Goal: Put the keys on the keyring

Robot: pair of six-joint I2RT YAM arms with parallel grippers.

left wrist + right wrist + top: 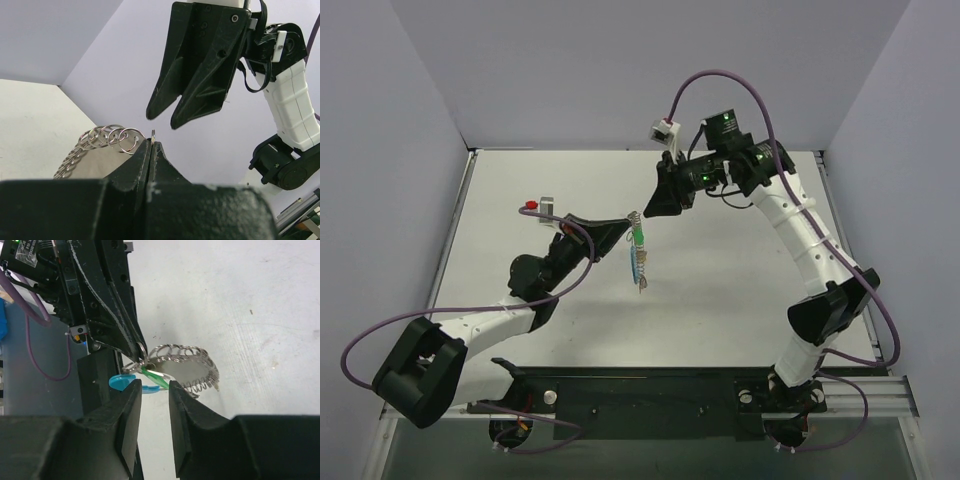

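Observation:
My left gripper [623,228] is shut on a thin ring of the keyring [636,243] and holds it above the table. In the left wrist view the ring [153,135] sticks up between the closed tips, with coiled silver loops [107,137] to the left. A green key [639,236] and a blue tag [635,263] hang from the ring. My right gripper [656,207] is open and empty, just right of and above the ring. In the right wrist view its tips [154,387] bracket the green key [154,377], with the coil [192,365] and blue tag [120,382] beyond.
A red fitting [530,205] and a small silver piece [547,204] are part of my left wrist, above the white table [720,290]. Grey walls surround the table. A black rail [650,390] runs along the near edge.

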